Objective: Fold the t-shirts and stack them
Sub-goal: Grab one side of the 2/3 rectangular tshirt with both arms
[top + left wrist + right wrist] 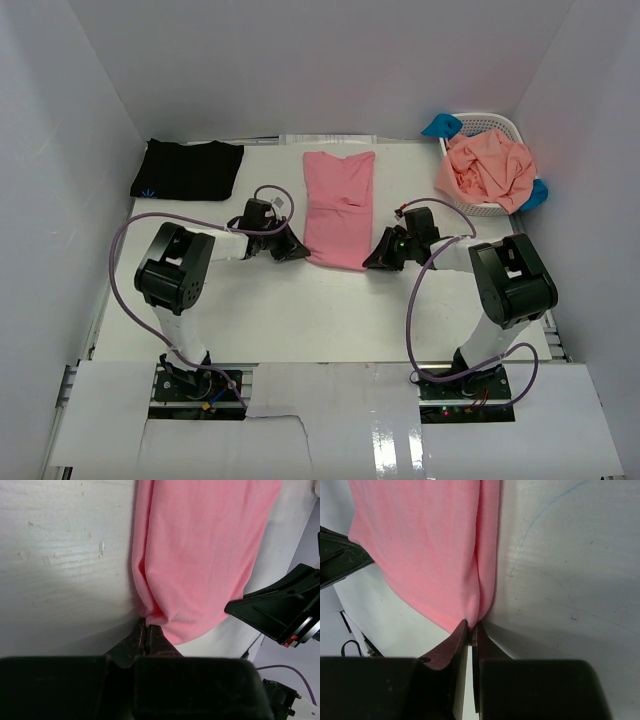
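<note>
The rose-pink t-shirt [338, 205] lies as a long narrow strip in the middle of the table, its hem end nearest the arms. My left gripper [302, 252] is shut on the shirt's near-left corner; the left wrist view shows pink cloth [200, 550] pinched at its tips [145, 624]. My right gripper [371, 262] is shut on the near-right corner, and the right wrist view shows a fold of pink cloth [430, 545] caught between its tips [472, 626]. A folded black t-shirt [187, 168] lies at the far left.
A white lattice basket [493, 122] stands at the far right, holding a crumpled salmon-orange t-shirt [490, 168]. Bright blue cloth [439, 126] hangs over its rim. White walls enclose the table on three sides. Purple cables loop beside both arms.
</note>
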You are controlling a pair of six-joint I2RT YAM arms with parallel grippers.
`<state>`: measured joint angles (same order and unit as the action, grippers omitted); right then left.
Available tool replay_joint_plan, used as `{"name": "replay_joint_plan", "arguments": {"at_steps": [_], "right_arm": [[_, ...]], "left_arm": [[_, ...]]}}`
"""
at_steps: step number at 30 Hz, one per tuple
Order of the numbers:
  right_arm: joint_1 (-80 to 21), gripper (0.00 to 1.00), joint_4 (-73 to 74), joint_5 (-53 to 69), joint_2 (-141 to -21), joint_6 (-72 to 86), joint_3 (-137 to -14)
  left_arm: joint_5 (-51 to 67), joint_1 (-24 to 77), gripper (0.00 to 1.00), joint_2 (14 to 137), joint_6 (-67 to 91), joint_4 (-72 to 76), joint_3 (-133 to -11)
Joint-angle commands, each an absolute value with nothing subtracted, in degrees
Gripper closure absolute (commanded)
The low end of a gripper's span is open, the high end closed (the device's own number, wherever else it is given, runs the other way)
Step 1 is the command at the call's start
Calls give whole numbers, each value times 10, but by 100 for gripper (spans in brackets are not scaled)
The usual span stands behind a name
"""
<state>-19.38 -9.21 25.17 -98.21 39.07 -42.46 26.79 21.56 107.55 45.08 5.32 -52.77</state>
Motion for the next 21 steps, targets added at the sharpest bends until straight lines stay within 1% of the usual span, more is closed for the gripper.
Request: {"name": "replay_joint_plan", "arguments": {"at_steps": [1, 9, 16, 21], "right_arm": [[-197, 92, -32, 242, -958, 360, -432], [-197, 92, 21, 256, -915, 337, -394], [-200, 92, 76, 297, -873, 328, -370], [-213, 92, 134, 308, -819, 330, -361]], "left_arm": [[248, 214, 100, 1074, 425, -54, -495], [274, 228, 100, 967, 446, -81, -423], [281, 261, 100, 886, 478, -113, -389], [287, 279, 100, 839, 511, -127, -368]]}}
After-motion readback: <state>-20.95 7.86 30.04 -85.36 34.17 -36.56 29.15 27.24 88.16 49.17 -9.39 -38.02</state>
